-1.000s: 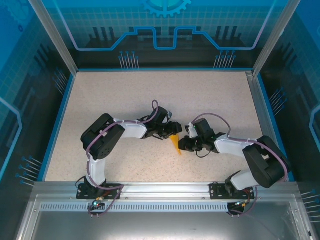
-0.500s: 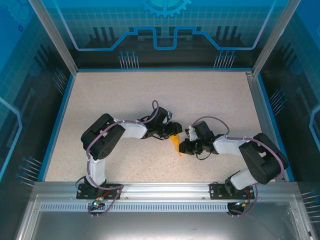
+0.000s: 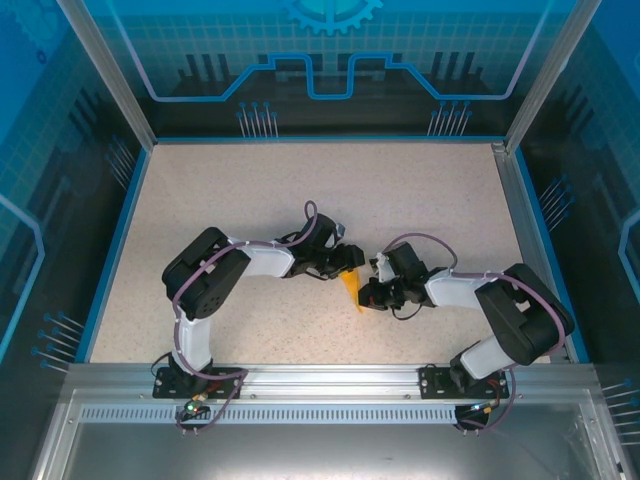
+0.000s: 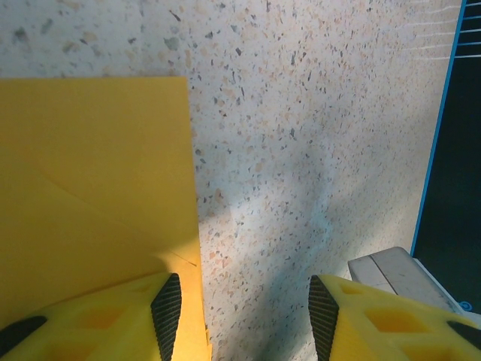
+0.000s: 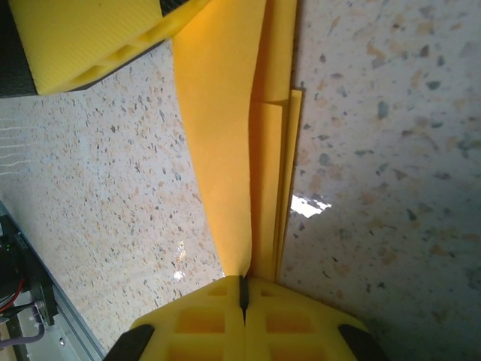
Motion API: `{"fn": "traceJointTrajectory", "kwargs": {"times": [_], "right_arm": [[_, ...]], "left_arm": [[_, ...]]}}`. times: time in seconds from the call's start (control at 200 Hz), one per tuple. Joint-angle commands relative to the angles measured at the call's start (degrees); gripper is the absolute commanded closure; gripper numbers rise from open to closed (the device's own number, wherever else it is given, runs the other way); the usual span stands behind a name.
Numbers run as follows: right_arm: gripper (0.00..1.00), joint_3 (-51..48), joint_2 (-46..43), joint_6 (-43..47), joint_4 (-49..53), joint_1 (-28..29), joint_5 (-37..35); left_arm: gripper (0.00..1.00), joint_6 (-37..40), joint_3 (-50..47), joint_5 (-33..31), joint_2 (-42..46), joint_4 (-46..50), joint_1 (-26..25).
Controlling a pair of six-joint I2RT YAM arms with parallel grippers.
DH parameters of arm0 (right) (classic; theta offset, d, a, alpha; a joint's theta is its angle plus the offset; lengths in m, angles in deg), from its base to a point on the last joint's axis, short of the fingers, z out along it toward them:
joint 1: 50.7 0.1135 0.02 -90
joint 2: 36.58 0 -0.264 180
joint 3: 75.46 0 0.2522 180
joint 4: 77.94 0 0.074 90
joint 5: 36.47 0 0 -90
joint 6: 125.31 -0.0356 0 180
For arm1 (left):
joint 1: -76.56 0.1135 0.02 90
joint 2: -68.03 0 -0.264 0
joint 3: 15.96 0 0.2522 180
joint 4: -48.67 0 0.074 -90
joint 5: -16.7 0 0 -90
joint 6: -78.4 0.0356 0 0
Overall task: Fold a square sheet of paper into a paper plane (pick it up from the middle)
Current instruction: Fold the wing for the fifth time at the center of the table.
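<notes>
Top external: just below frame centre, a narrow wedge of orange paper [image 3: 351, 288] on the speckled table [image 3: 250, 190], tapering toward the lower edge. Left gripper [image 3: 340, 262] at the wedge's upper end; right gripper [image 3: 368, 296] against its lower right side.

Left wrist: flat layers of the paper [image 4: 90, 173] across the left half, one diagonal crease visible. Left gripper [image 4: 244, 297] along the bottom, jaws parted with bare table [image 4: 316, 135] between; left-hand finger [image 4: 167, 304] over the paper's edge, nothing clamped.

Right wrist: right gripper [image 5: 243, 289] at bottom centre, pads pressed together, pinching the stacked folds of the paper [image 5: 225, 135]. Folds running up to the top edge, beneath a yellow finger of the left gripper [image 5: 90, 37] at upper left.
</notes>
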Motion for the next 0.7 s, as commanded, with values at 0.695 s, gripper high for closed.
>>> {"fn": "traceJointTrajectory", "kwargs": {"times": [0.695], "right_arm": [[0.88,0.7,-1.3,0.9,15.8,1.1,-7.0]], "left_arm": [[0.48,0.5,-0.8,0.9,-2.0,1.6,-0.3]]}}
